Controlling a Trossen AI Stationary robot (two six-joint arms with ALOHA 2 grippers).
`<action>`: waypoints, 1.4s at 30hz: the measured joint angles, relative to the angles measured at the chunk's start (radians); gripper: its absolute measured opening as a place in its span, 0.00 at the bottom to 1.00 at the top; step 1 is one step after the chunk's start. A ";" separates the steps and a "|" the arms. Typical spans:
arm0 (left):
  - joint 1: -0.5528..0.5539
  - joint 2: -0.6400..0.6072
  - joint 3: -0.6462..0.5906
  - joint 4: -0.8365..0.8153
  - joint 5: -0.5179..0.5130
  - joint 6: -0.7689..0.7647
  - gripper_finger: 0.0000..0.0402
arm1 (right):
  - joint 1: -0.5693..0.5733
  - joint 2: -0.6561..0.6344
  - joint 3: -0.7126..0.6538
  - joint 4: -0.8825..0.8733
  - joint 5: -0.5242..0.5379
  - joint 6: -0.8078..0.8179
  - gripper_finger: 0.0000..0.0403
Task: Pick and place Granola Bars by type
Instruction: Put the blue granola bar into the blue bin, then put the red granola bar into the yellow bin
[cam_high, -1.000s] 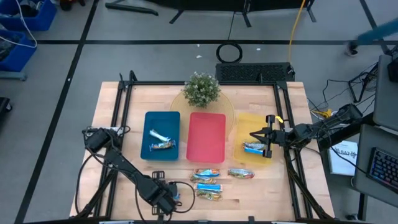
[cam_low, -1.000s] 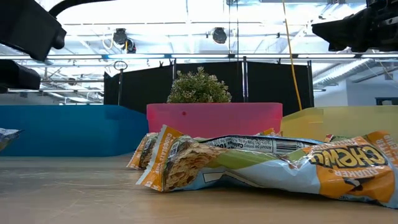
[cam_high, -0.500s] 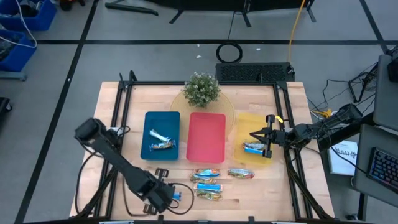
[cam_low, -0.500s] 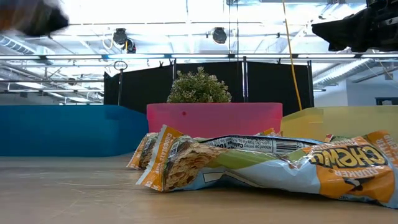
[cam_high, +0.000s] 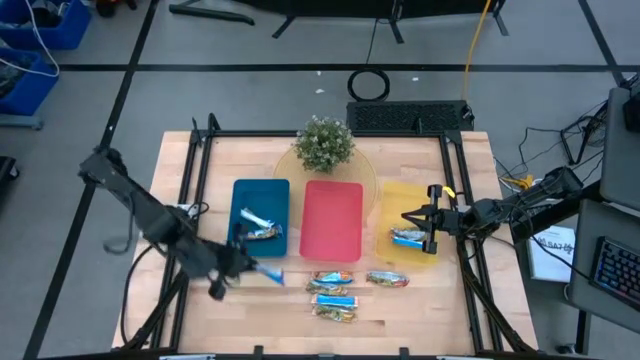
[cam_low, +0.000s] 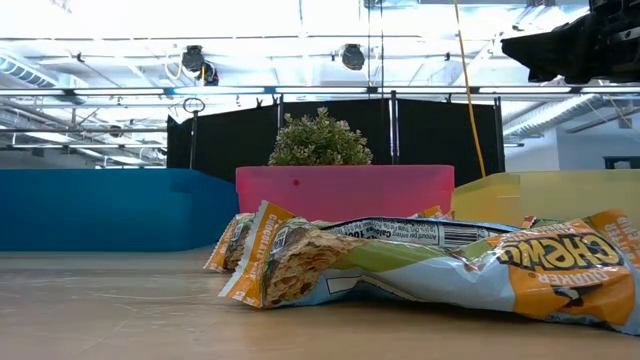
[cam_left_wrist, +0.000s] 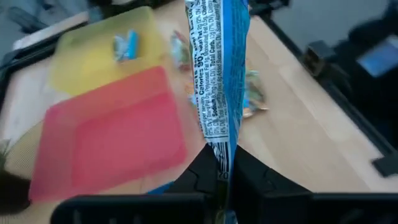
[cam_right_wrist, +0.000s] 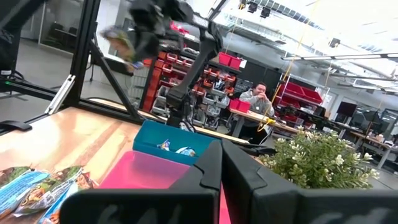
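Note:
My left gripper (cam_high: 243, 262) hangs above the wood just in front of the blue tray (cam_high: 240, 200), shut on a blue-white granola bar (cam_high: 268, 272). Two bars lie in the blue tray, and two bars lie in the yellow tray (cam_high: 400, 195). The red tray (cam_high: 332, 220) holds nothing. Several more bars (cam_high: 333, 297) lie flat on the table near its front edge, and they fill the low view (cam_low: 420, 265). My right gripper (cam_high: 412, 217) is shut and waits above the yellow tray. My left gripper pinches the bar's crimped end seam (cam_left_wrist: 219, 152) between its two fingers (cam_left_wrist: 252, 177). The fingers come from the table's left, slanting down, in line with the bar's length. The bar sticks out beyond the fingertips, on edge, lifted clear of the table.
A potted plant (cam_high: 325, 143) stands on a round mat behind the trays. Black frame rails (cam_high: 195, 190) run along the table's left and right sides. Bare wood lies at the front left. In the right wrist view a person (cam_right_wrist: 256, 99) sits in the room beyond.
My left gripper has risen from the table's near edge and gone toward the blue tray, turning as it went. The blue-white bar, which lay on the wood by its fingers, has come up with it and now hangs clear of the table.

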 joint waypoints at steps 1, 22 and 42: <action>0.016 -0.053 -0.060 0.034 0.000 0.001 0.09 | 0.000 0.000 0.000 -0.002 0.000 0.000 0.00; 0.518 -0.268 -0.535 0.036 0.187 -0.383 0.05 | 0.000 0.000 0.000 -0.005 0.000 0.001 0.00; 0.577 -0.021 -0.297 0.049 0.323 -0.119 0.30 | 0.000 0.000 0.000 -0.036 0.000 -0.009 0.00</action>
